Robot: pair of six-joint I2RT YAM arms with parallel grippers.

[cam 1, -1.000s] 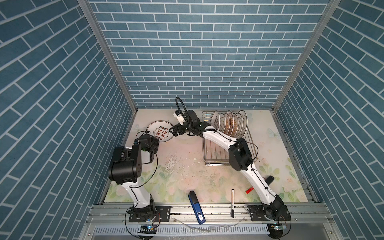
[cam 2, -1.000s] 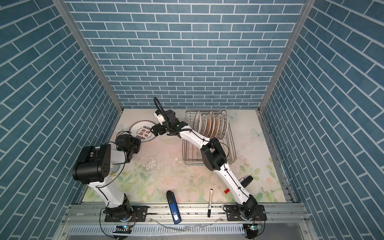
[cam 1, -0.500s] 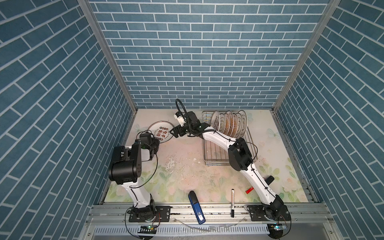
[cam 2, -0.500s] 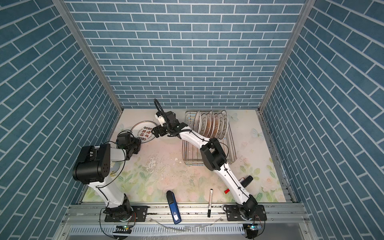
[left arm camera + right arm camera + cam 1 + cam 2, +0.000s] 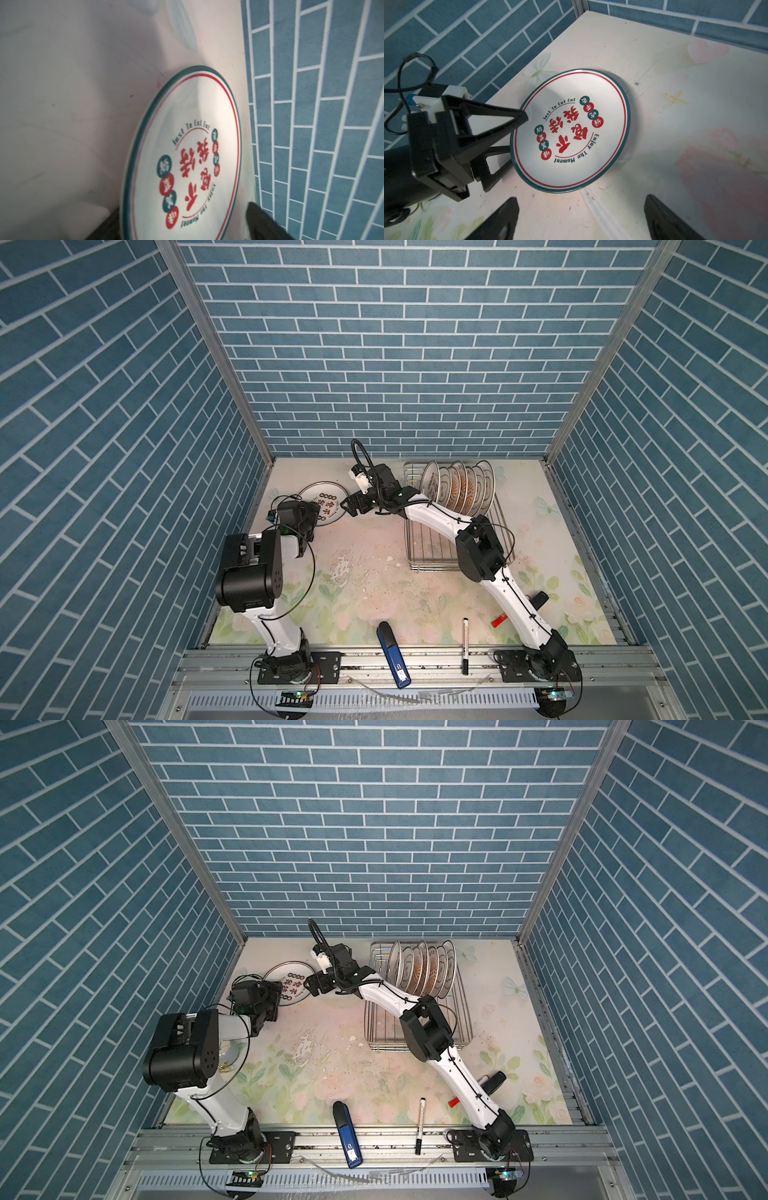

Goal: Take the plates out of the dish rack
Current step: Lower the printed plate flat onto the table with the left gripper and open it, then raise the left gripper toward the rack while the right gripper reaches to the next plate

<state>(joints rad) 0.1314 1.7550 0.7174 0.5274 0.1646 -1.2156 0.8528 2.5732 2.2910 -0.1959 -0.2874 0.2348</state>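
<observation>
— Plates (image 5: 457, 489), where are they?
— Most stand upright in the rack (image 5: 415, 568), right of centre. One plate (image 5: 322, 497) lies on the table (image 5: 374, 572), left of centre.
— And the hands?
— Left gripper (image 5: 518, 135) is spread around its rim. The right gripper (image 5: 580, 199) is spread too, and empty.

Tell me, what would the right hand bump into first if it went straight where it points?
Probably the plate with red characters, lying on the table right ahead of the open right hand. Depth is unclear, so it could touch the table just before the rim.
</observation>
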